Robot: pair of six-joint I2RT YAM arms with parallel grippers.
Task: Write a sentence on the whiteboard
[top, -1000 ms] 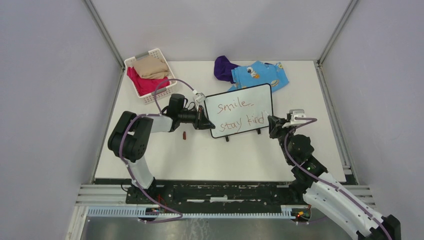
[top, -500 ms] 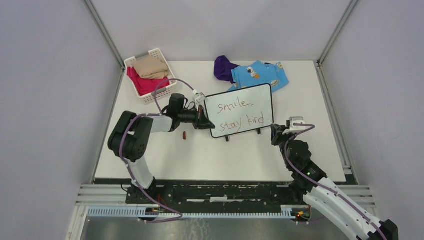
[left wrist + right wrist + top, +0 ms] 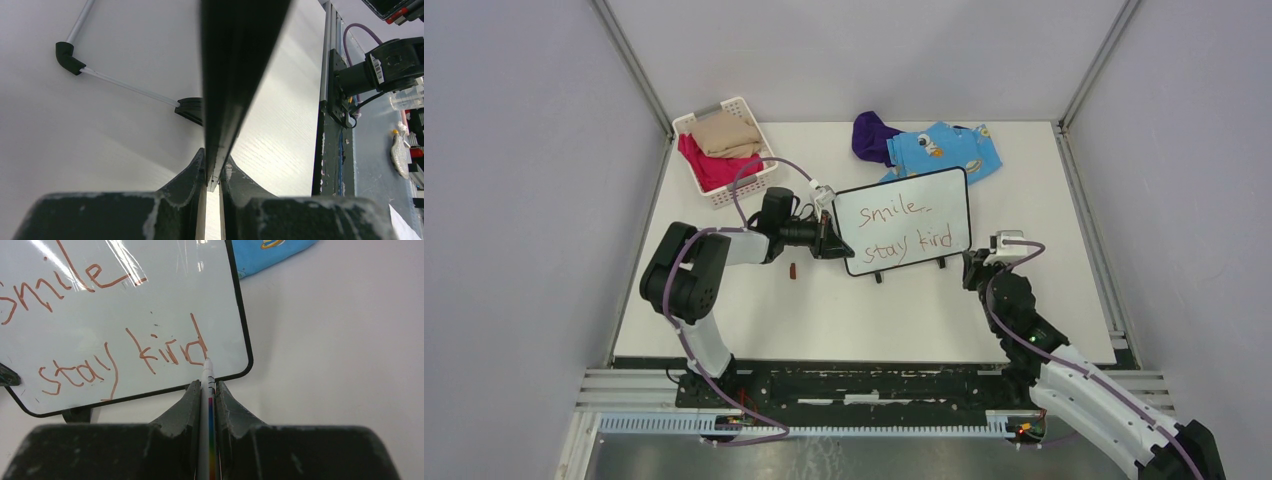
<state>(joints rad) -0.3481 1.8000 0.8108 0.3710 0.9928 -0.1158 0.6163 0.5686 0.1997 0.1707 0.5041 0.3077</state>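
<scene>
Plainly 2-line reddish-brown sentence (image 3: 911,242) on whiteboard (image 3: 949,205)

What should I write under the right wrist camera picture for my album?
The right gripper pinches a marker, its tip by the last letter of the sentence on the whiteboard.

The whiteboard (image 3: 946,198) stands on its two small feet mid-bench, with the sentence (image 3: 894,211) across it in reddish-brown marker ("smile" above "stay kind"). The left tool (image 3: 829,238) meets the board's left edge, touching the frame. The right tool (image 3: 970,266) sits just beside the lower right corner. A small dark red piece (image 3: 793,269) lies on the bench (image 3: 844,320) near the left tool. At the back, a white basket (image 3: 742,104) holds a beige cloth (image 3: 724,132) and a pink cloth (image 3: 709,165). A purple cloth (image 3: 871,135) and a blue cloth (image 3: 944,150) lie behind the board.
</scene>
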